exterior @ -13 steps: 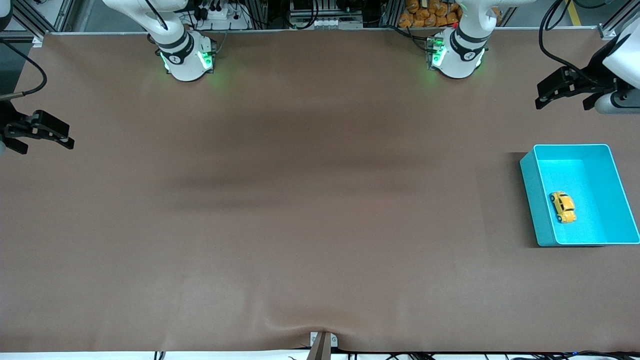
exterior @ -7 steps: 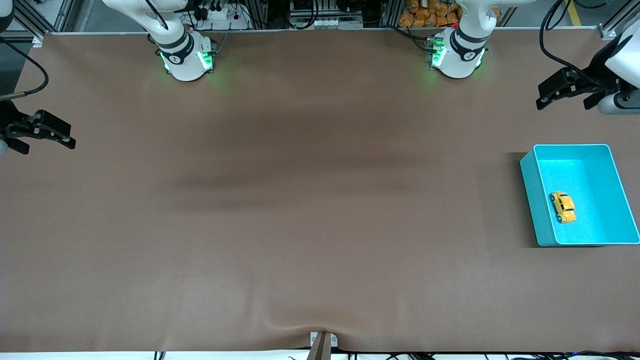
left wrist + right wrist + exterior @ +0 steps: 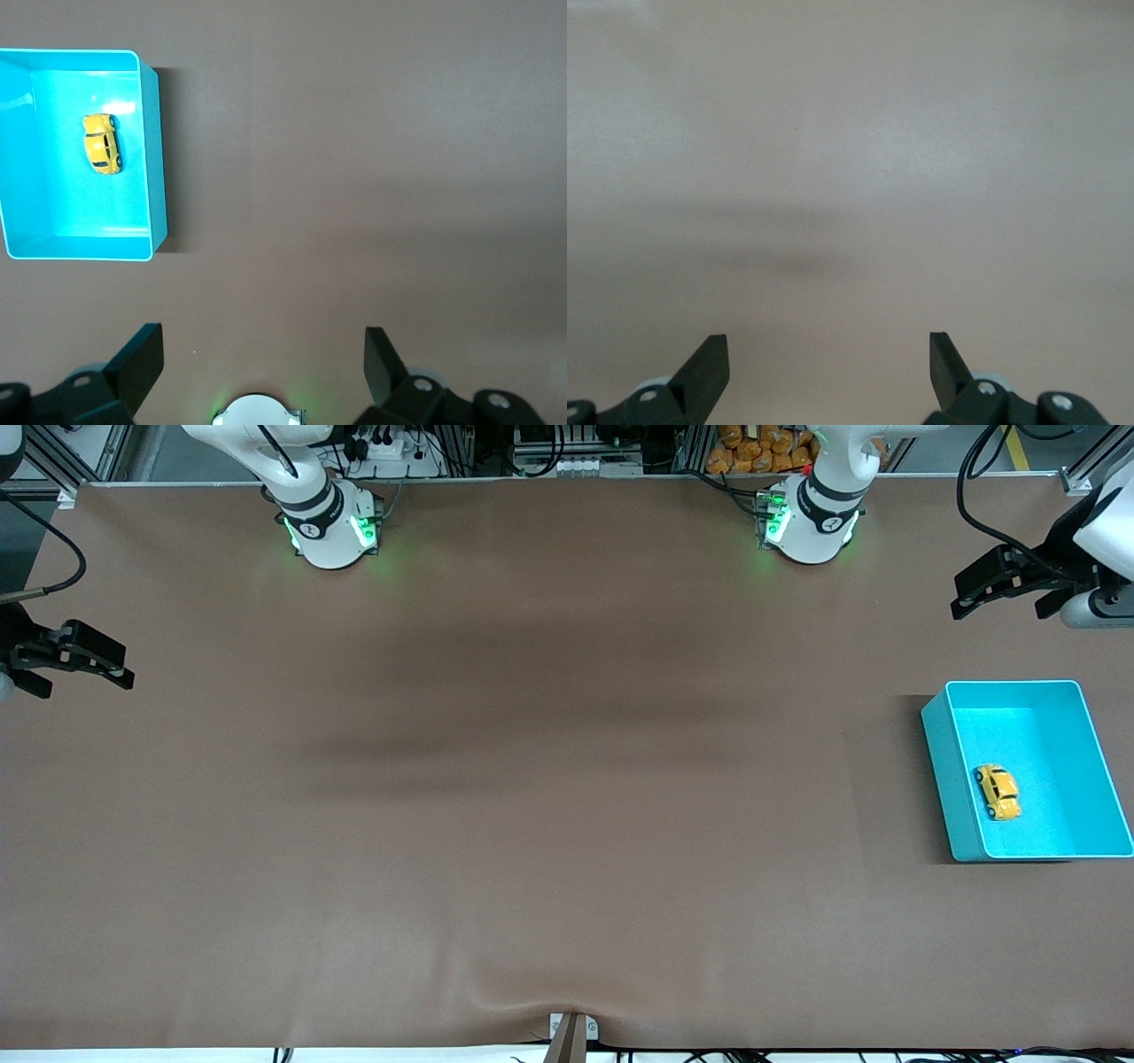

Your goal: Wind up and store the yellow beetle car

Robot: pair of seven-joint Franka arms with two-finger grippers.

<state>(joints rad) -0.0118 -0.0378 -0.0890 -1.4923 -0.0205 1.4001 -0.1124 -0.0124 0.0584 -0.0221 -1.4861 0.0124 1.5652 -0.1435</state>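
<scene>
The yellow beetle car point(image 3: 998, 792) lies on its wheels on the floor of the turquoise bin point(image 3: 937, 779) at the left arm's end of the table. My left gripper point(image 3: 997, 607) hangs open and empty over the bare table, up in the air and apart from the bin. The left wrist view shows the car point(image 3: 102, 143) inside the bin point(image 3: 158, 150), well away from my left gripper point(image 3: 263, 341). My right gripper point(image 3: 84, 682) waits open at the right arm's end. In its own view, the right gripper point(image 3: 828, 345) has only brown table under it.
Brown mat covers the whole table. The arm bases point(image 3: 332, 531) point(image 3: 811, 522) stand along the edge farthest from the front camera. A small clamp point(image 3: 571, 1032) sits at the nearest edge, where the mat bulges slightly.
The left gripper has not moved. The car, the bin and the right gripper have stayed where they were.
</scene>
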